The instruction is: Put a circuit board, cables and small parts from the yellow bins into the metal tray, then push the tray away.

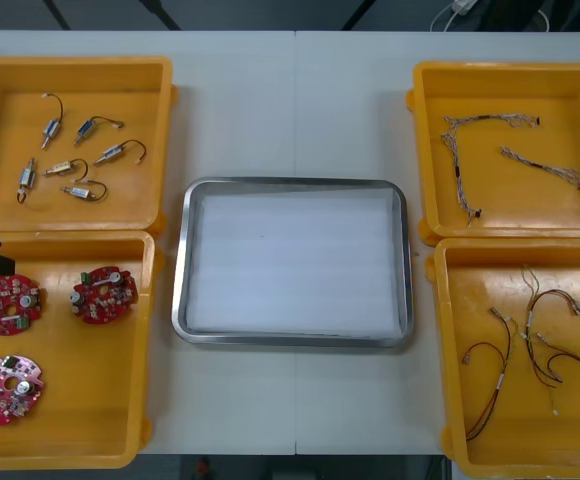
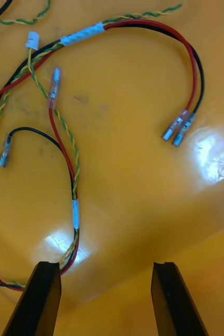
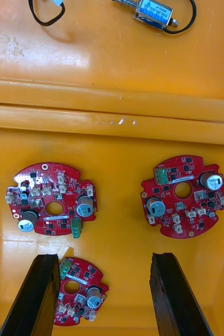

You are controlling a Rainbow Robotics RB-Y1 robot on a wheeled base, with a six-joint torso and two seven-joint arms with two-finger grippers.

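Right, the left gripper hangs over the near left bin, its fingers standing well apart with nothing clamped between them. Three red circuit boards lie flat on that bin's floor. Seen from the wrist, the nearest board sits between the fingers, closer to one of them, and the other two lie farther out, side by side and apart. Beyond the rim, in the far left bin, the small metal parts lie scattered, each trailing a short black lead.

Over on the other side, the right gripper is low over the near right bin, fingers spread wide too and holding nothing. Red and yellow cables loop loosely across the bin floor, and one strand with a white sleeve runs right up beside one fingertip. The far right bin holds thin twisted cables, sprawled in two bunches.

Between the two pairs of bins the metal tray sits square on the bench, white inside, well apart from both grippers.
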